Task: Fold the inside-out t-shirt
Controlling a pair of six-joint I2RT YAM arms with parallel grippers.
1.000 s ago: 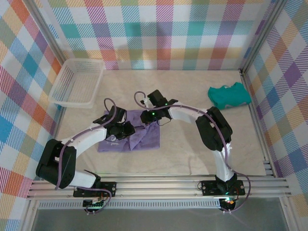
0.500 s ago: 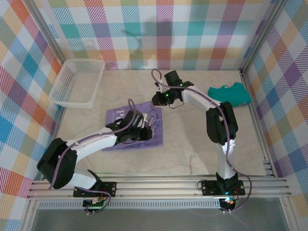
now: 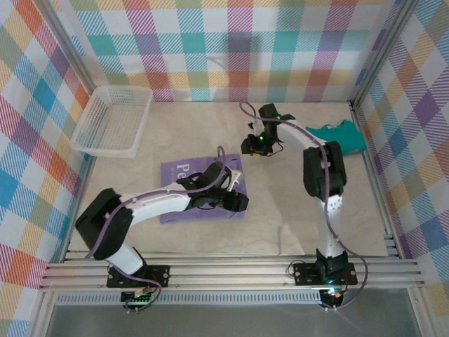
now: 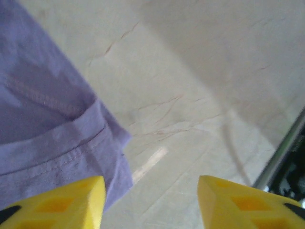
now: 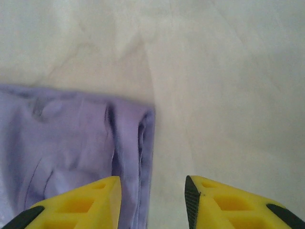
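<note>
One lavender t-shirt, one teal garment, one basket.

White tubular links on left arm and right arm, broken up by chunky black joint housings. Thin lilac cable looping loosely along each arm. Black base plates bolted onto the silver rail; small green light just below the rail, under right arm. Bright yellow wedge-shaped fingers on left gripper, with recessed pockets and black corners. Same yellow pair on right gripper.
</note>
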